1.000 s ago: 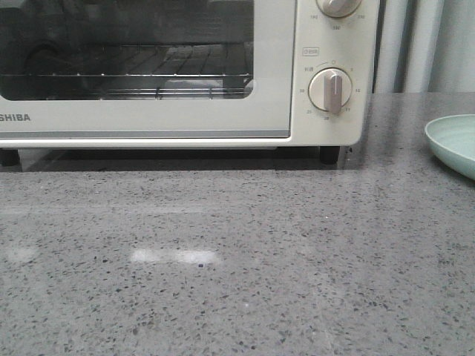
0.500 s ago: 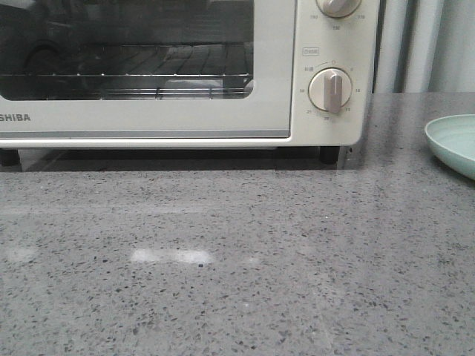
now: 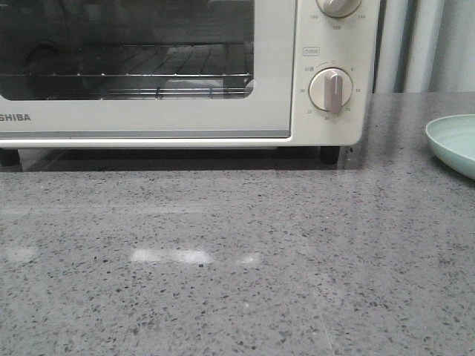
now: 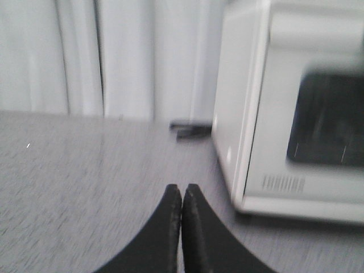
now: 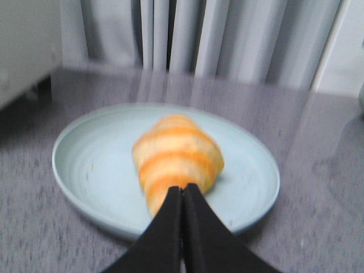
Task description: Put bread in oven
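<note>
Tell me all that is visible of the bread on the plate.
The bread is a croissant-shaped roll, pale cream with orange stripes, and looks glossy. It lies on a pale green plate, near its middle, one tapered end toward the camera. The right gripper is shut just in front of it; contact cannot be told. The picture is slightly blurred.

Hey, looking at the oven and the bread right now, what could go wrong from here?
The oven door looks shut, so bread brought over now would likely bump the glass. The right gripper is closed, so it may push the glossy bread across the plate instead of grasping it.
</note>
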You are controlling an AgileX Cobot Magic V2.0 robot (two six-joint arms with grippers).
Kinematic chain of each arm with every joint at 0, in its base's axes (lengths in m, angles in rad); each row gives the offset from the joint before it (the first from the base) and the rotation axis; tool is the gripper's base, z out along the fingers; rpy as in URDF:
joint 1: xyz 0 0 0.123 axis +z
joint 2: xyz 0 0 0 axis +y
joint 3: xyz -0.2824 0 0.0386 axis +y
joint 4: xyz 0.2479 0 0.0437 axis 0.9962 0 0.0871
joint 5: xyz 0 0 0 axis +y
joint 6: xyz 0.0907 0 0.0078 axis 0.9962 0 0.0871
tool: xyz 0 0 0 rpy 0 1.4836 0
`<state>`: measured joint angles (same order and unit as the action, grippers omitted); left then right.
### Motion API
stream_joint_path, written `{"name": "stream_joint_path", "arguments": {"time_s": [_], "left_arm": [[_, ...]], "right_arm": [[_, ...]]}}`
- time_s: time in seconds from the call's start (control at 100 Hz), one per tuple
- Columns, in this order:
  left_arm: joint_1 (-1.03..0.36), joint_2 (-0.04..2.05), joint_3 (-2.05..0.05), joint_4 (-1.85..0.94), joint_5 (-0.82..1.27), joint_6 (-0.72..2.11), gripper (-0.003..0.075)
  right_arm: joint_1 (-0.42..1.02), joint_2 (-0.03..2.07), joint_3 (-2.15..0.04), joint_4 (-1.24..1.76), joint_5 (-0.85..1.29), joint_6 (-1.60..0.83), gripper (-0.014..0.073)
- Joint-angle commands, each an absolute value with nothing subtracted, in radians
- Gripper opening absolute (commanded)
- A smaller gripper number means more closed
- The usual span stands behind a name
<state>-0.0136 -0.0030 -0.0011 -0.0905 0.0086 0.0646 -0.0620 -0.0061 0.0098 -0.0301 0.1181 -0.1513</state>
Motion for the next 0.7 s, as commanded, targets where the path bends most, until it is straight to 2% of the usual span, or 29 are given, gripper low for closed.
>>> {"name": "stream_joint_path", "arguments": {"time_s": [0.0, 0.19, 0.39, 0.46, 0.56, 0.69], "left_arm": [[-0.014, -0.033, 0.023, -0.235, -0.186, 0.059, -0.0021], [-0.014, -0.033, 0.023, -0.241, -0.294, 0.059, -0.0021], [-0.014, -0.033, 0.023, -0.245, -0.303, 0.054, -0.0021], [-0.014, -0.033, 0.023, -0.245, -0.305, 0.052, -0.0021], [-0.014, -0.033, 0.021, -0.245, -0.331, 0.045, -0.0021], [-0.014, -0.033, -0.009, -0.245, -0.337, 0.03, -0.0021]], "right_arm": [[-0.067, -0.03, 0.021, -0.025, -0.03, -0.158, -0.0069], [-0.067, -0.03, 0.021, -0.025, -0.144, -0.158, -0.0069], [-0.067, -0.03, 0.021, -0.023, -0.454, -0.153, -0.0069], [-0.067, -0.03, 0.021, -0.023, -0.574, -0.071, -0.0069], [-0.067, -0.03, 0.021, -0.023, -0.702, 0.249, -0.0069], [-0.067, -0.03, 0.021, -0.018, -0.625, 0.254, -0.0069]]}}
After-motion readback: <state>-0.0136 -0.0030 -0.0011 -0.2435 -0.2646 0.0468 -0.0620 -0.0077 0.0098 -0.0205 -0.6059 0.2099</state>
